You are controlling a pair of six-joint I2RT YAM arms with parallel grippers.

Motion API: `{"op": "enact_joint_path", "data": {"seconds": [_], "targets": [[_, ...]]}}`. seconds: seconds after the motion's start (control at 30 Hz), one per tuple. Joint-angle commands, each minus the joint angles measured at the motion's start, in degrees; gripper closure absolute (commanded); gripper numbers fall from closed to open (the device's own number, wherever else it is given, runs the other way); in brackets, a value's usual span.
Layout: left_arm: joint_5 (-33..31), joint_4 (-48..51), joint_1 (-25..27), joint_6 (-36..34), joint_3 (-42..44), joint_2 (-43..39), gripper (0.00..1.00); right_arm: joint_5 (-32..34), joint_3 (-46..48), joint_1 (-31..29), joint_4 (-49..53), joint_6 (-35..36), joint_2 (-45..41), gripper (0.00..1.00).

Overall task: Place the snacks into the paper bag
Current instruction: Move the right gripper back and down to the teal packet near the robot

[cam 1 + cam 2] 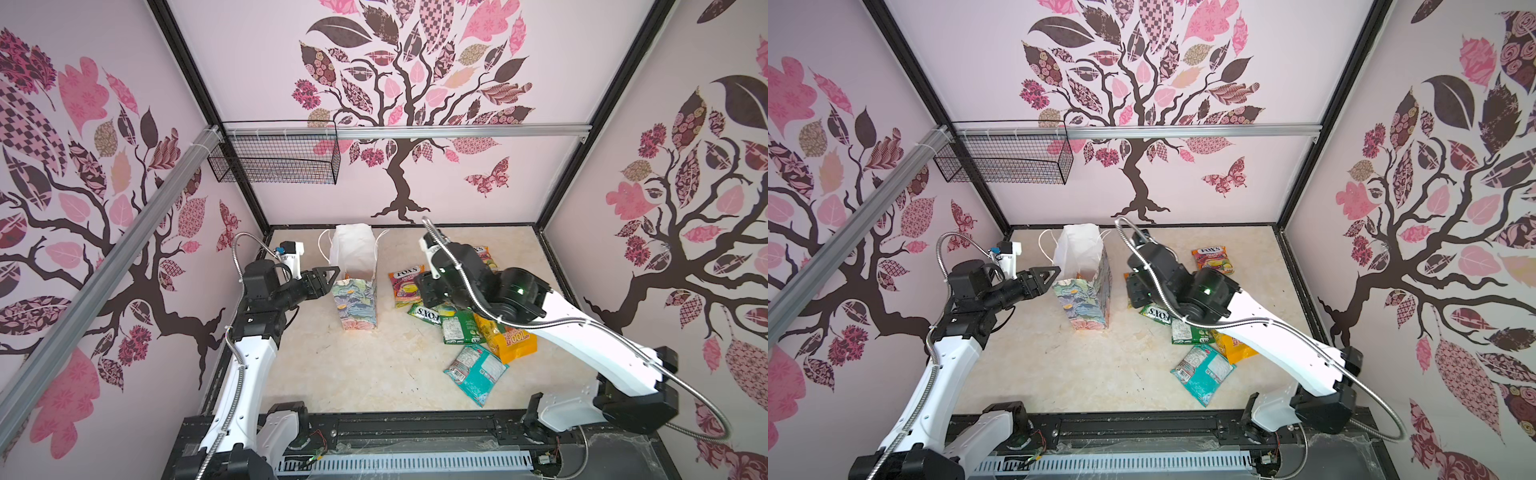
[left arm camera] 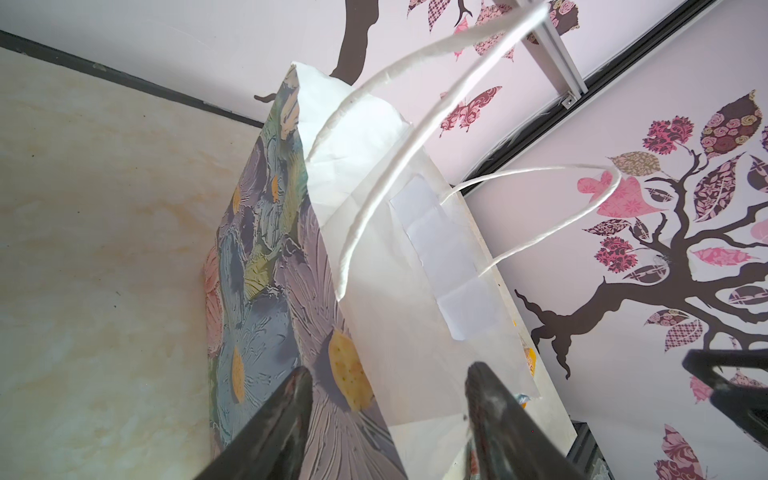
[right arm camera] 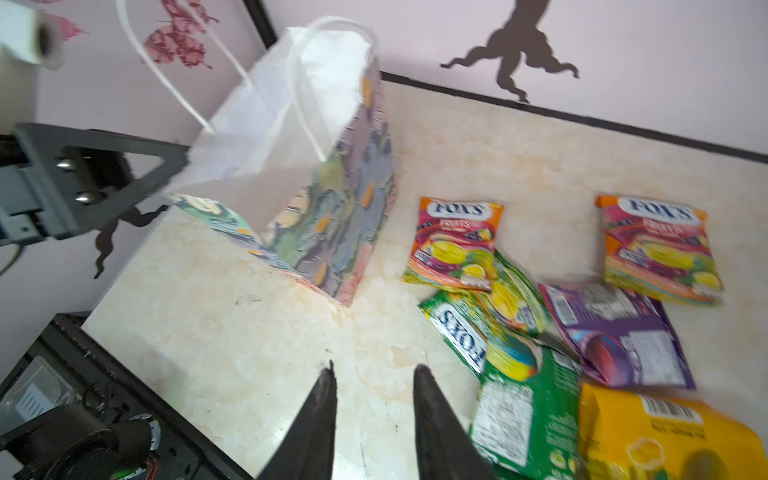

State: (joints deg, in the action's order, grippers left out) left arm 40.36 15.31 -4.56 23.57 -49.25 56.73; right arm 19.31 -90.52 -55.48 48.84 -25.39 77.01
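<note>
Top views: the paper bag (image 1: pixel 357 303) stands upright on the marbled table (image 1: pixel 353 374), with the snacks (image 1: pixel 459 326) loose to its right.

The bag's mouth gapes, white inside, with its cord handles raised. The packets lie flat on the table, several overlapping. A teal packet (image 1: pixel 476 372) lies nearest the front, and a yellow-orange packet (image 1: pixel 509 338) and a green packet (image 1: pixel 1185 332) lie behind it. A pink-orange FOX'S packet (image 1: pixel 407 286) is near the bag. The right wrist view adds a purple packet (image 3: pixel 619 332). The left gripper (image 2: pixel 388 374) sits at the bag's rim, jaws parted astride the near wall. The right gripper (image 3: pixel 374 370) hangs over bare table, jaws apart, holding nothing.
</note>
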Motion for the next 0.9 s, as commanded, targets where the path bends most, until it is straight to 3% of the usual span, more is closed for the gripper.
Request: {"op": "enact_joint_path", "data": {"seconds": [0.0, 0.53, 0.87], "targets": [[-0.73, -0.06, 0.14, -1.4, 0.74, -0.41, 0.37, 1.52, 4.42, -0.06, 6.43, -5.41, -3.65, 0.64], [-1.34, 1.34, 0.11, -2.12, -0.06, 1.31, 0.38, -1.47, 23.46, -0.06, 16.21, -19.05, -15.09, 0.56], [-1.6, 1.54, 0.16, -2.39, -0.01, 0.51, 0.38, -1.77, 38.23, -0.06, 10.84, -25.97, -20.83, 0.5]]}}
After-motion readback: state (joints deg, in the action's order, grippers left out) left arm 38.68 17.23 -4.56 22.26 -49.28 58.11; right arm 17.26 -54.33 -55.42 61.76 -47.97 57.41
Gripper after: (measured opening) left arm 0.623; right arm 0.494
